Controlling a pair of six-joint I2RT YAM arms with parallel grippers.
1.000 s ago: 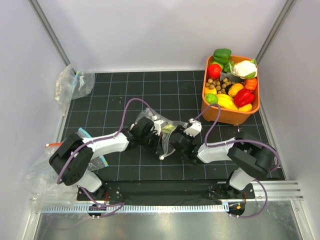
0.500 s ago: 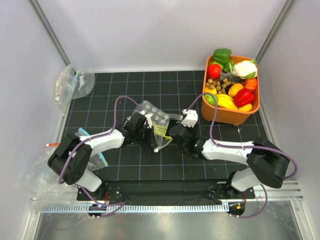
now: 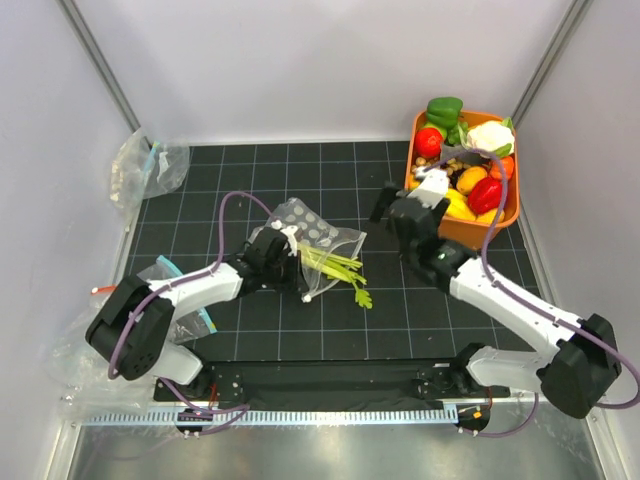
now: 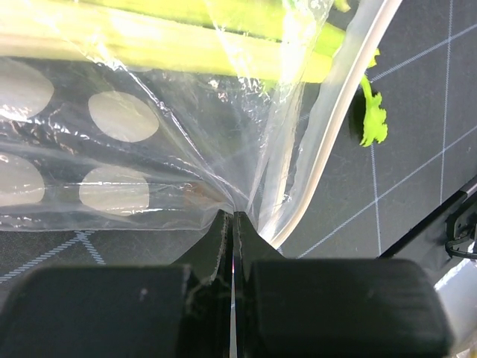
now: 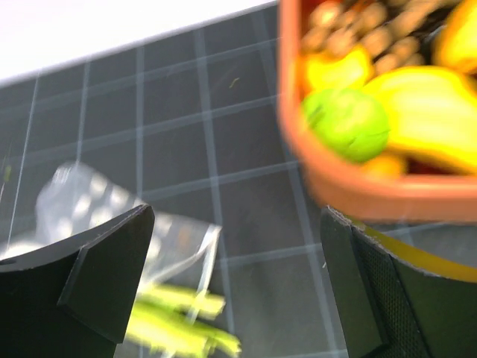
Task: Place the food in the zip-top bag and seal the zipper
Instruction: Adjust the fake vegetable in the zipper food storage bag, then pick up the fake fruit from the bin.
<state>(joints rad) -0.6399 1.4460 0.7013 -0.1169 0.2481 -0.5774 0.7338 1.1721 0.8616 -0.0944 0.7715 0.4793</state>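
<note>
- Overhead, the left hand [image 3: 283, 258] pinched the dotted zip-top bag [image 3: 318, 232], which lay mid-tabletop [image 3: 250, 330]. The celery stalk [image 3: 335, 263] lay partly inside, its leafy end out past the mouth.
- There too, the right hand [image 3: 398, 212] hung beside the orange bin [image 3: 455, 232], apart from the bag.
- From the left wrist, the left hand [image 4: 232, 239] was clamped tight on the bag's film [image 4: 127, 149]; the pale zipper [image 4: 339, 112] curved across the celery stalk [image 4: 186, 52].
- From the right wrist, the right hand [image 5: 237, 216] stood wide with nothing between its fingers, above the blurred bag [image 5: 82, 201] and bin [image 5: 328, 179].
</note>
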